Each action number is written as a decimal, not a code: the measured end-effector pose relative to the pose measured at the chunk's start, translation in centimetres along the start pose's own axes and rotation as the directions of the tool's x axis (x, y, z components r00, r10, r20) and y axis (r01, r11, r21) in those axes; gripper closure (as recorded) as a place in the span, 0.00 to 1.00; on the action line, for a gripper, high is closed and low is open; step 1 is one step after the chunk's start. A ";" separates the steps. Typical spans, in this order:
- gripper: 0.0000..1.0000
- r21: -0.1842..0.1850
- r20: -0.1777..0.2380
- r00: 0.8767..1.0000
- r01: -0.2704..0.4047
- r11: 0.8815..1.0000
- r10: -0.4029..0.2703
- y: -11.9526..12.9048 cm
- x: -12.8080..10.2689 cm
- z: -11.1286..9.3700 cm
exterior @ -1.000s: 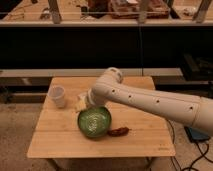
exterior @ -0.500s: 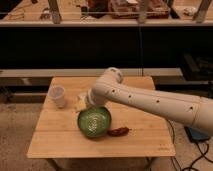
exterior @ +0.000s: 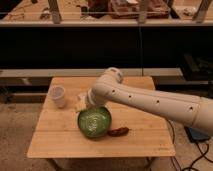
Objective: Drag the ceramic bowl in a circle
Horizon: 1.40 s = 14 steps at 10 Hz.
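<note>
The ceramic bowl [exterior: 94, 121] is round, shallow and glossy green with pale swirl marks inside. It sits near the middle front of the wooden table [exterior: 55, 135]. My white arm reaches in from the right, and the gripper [exterior: 89, 103] is well above the bowl's far rim. The gripper is mostly hidden behind the arm's wrist.
A small white cup [exterior: 58, 96] stands at the table's left. The gripper's pale yellowish fingers show left of the bowl's far rim. A small brown-red item [exterior: 118, 132] lies right of the bowl. Dark shelving stands behind the table.
</note>
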<state>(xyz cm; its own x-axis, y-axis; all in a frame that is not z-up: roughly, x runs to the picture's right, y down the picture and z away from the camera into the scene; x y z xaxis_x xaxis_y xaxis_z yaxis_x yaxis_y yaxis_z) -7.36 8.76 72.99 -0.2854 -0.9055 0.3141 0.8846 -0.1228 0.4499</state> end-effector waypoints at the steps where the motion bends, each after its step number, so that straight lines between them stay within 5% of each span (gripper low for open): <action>1: 0.20 0.008 0.007 1.000 -0.002 1.000 0.002 0.4 -0.5 0.7; 4: 0.20 0.035 0.034 0.999 -0.010 0.999 0.009 2.0 -2.5 4.1; 10: 0.20 0.057 0.070 0.997 -0.015 0.998 0.011 4.7 0.0 4.6; 14: 0.20 0.070 0.085 0.996 -0.043 0.997 0.037 6.8 -1.1 6.1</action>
<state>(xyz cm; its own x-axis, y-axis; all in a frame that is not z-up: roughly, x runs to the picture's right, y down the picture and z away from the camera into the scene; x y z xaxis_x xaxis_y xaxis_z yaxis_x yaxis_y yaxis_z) -3.24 11.41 80.76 -0.2830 -0.8716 0.4002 0.8679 -0.0552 0.4936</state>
